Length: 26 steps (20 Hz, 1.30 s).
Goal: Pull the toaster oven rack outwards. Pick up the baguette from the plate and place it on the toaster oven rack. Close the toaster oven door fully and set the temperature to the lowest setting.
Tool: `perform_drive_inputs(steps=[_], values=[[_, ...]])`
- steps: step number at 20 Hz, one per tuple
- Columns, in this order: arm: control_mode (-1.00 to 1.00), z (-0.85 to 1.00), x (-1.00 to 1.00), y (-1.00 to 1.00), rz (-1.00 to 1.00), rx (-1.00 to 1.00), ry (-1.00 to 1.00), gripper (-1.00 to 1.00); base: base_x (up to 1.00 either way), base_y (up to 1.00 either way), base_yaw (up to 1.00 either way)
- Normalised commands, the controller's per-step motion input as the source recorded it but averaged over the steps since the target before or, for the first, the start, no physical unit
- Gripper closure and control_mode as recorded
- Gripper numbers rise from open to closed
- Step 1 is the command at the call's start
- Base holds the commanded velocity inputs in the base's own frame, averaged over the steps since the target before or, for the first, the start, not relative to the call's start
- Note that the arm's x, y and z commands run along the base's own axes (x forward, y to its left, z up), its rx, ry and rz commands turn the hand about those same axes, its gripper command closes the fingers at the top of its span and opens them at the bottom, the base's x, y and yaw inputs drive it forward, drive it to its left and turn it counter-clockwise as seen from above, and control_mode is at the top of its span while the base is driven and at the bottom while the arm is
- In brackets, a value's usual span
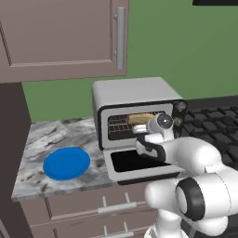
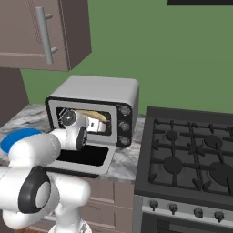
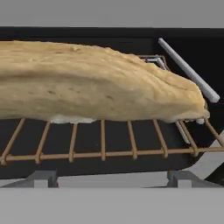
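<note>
The baguette [image 3: 96, 83] lies on the toaster oven rack [image 3: 103, 153], long axis parallel to the oven front. The tool [image 1: 142, 131] is released, spread wide, at the cavity mouth. The toaster oven door [image 1: 139, 165] hangs open. The plate [image 1: 66, 163] sits on the surface [image 1: 46, 135]. No legible markings.

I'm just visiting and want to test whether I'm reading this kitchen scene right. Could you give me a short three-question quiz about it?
1. True or false: the baguette lies on the toaster oven rack.
2. The toaster oven door is: A) shut, B) folded down open, C) missing.
3. What lies on the plate?

Key:
1. True; it rests on the wire rack inside the toaster oven.
2. B.
3. Nothing; the blue plate sits bare on the counter, left of the oven.
</note>
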Motion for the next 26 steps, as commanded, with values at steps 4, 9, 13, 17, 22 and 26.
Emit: perform_drive_inputs(steps=[4,9,13,17,22,26], values=[[-1.00,0.19,-0.70,-0.04,0.00,0.00,0.00,-1.00,0.00,0.00,0.00],[-1.00,0.42,-0.75,-0.06,0.00,0.00,0.03,-1.00,0.00,0.00,0.00],[-1.00,0.15,-0.78,-0.19,0.00,0.00,0.05,-1.00,0.00,0.00,0.00],[-1.00,0.04,-0.85,-0.40,0.00,0.00,0.07,-1.00,0.00,0.00,0.00],[-1.00,0.27,-0.25,-0.79,0.05,-0.02,0.19,-1.00,0.00,0.00,0.00],[-1.00,0.21,-0.04,-0.94,0.07,-0.12,0.26,-1.00,0.00,0.00,0.00]])
